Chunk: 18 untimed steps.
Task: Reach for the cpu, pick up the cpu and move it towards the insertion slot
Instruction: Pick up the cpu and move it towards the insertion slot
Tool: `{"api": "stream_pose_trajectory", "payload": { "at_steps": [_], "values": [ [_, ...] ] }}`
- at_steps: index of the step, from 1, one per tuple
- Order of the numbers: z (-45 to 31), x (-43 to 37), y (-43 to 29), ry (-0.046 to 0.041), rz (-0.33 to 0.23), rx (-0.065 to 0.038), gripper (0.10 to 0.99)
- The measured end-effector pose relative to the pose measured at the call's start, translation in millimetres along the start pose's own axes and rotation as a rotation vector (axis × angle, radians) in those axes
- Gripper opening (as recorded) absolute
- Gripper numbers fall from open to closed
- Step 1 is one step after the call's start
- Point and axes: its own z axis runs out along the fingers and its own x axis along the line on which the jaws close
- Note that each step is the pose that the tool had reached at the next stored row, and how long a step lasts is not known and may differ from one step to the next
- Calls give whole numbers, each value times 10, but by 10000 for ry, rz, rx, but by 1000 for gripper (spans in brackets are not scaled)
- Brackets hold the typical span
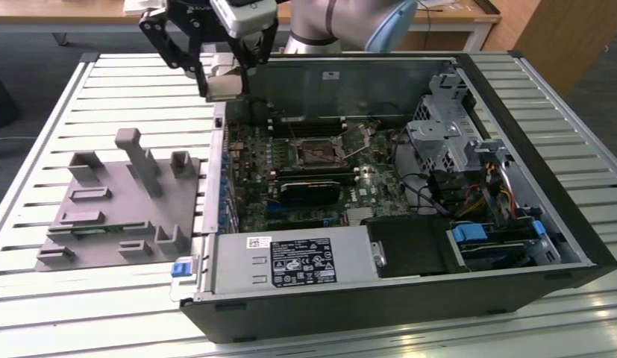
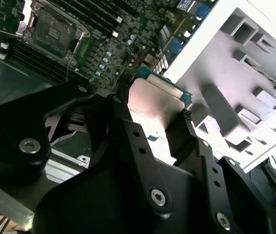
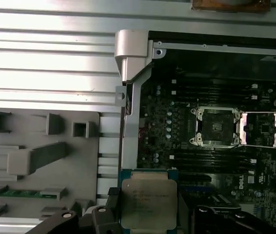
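Gripping the cpu by two opposite edges, the hand hangs in the air above the far corner of the open computer case, on the exterior view's left. In the second wrist view, the silvery top of the cpu sits between the black fingers, which press against its sides.

The insertion slot lies on the green motherboard inside the case, well apart from the held chip; in the first wrist view the insertion slot shows a dark square socket with a shiny metal frame, its load plate swung open just beside it. In the second wrist view the slot is seen beyond the hand.

A grey plastic fixture with upright blocks and shallow recesses rests on the slatted metal table beside the case.
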Motion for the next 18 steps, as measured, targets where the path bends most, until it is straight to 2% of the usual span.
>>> {"api": "stream_pose_trajectory", "payload": {
  "at_steps": [18],
  "values": [
    [40, -365, 155, -2, 53, 1, 545]
  ]
}}
